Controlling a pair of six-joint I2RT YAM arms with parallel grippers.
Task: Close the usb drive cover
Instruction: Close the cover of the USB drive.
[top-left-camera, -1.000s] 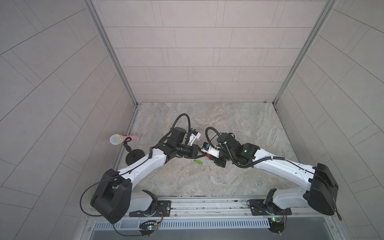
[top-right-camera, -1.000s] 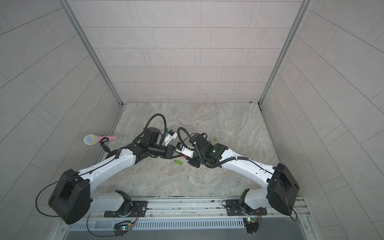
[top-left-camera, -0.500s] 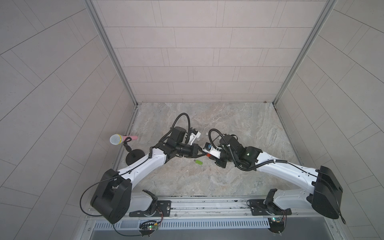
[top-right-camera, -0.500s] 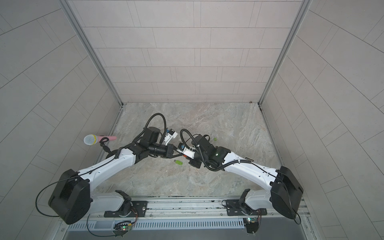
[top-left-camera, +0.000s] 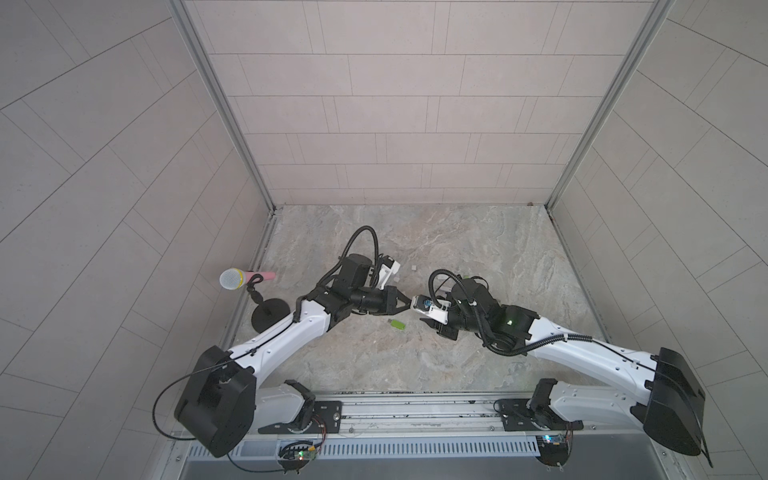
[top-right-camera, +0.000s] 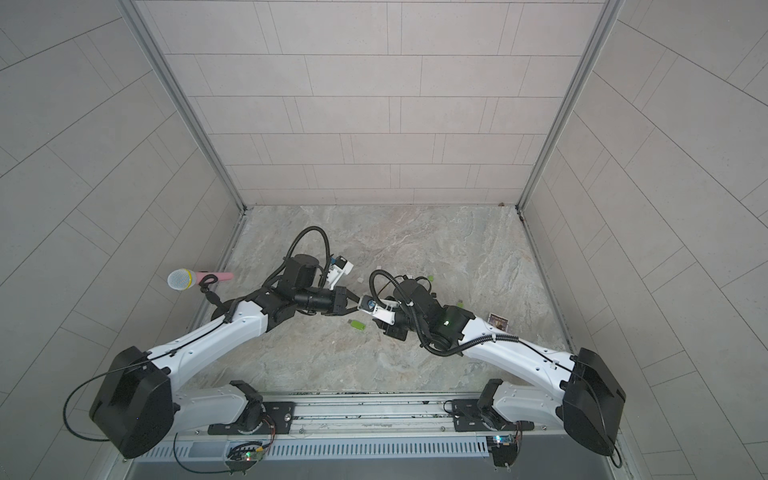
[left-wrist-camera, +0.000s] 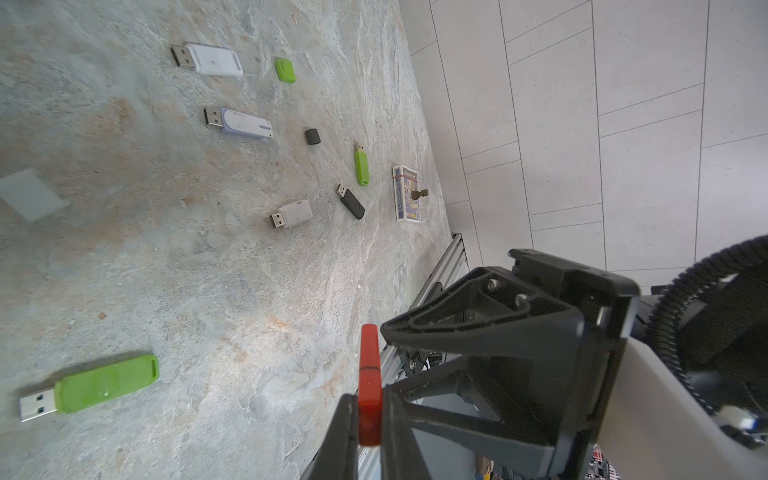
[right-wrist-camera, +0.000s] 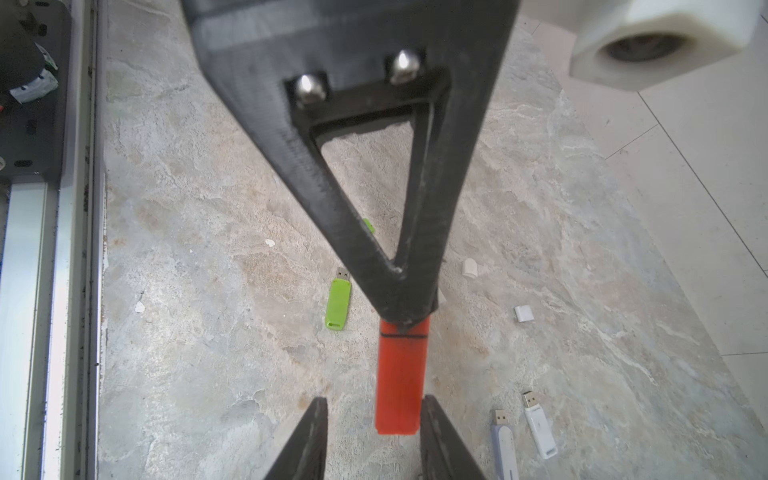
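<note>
The right gripper (right-wrist-camera: 372, 405) is letting go: a second ago its jaws were pinched together at the left arm's tip, and now they are standing apart. The right arm's elbow is also sitting lower and further out in both top views than before. The left gripper (left-wrist-camera: 370, 415) is not shifting at all. It is keeping its fingers clamped on the red drive (left-wrist-camera: 370, 395), holding it in the air above the table (top-left-camera: 478, 249), between the two arms.

In the right wrist view the drive's free end is poking between the parted right jaws. One finger (right-wrist-camera: 432, 415) is lying right against its side, though I cannot tell whether it is touching, and the other is standing clear. A thin dark seam is crossing the red body near the left gripper's tip. The piece beyond it, which I am taking for the cover (right-wrist-camera: 401, 382), is sitting flush, and no metal plug is showing, so it is looking seated.

That is making the release read as the end of the push: the closing is probably done. The right arm has already backed off a little without dragging the drive askew. A green drive (top-left-camera: 398, 324) is lying on the table just below the grippers with its plug bare, and a white drive (left-wrist-camera: 214, 62) is lying further off, also uncapped.
</note>
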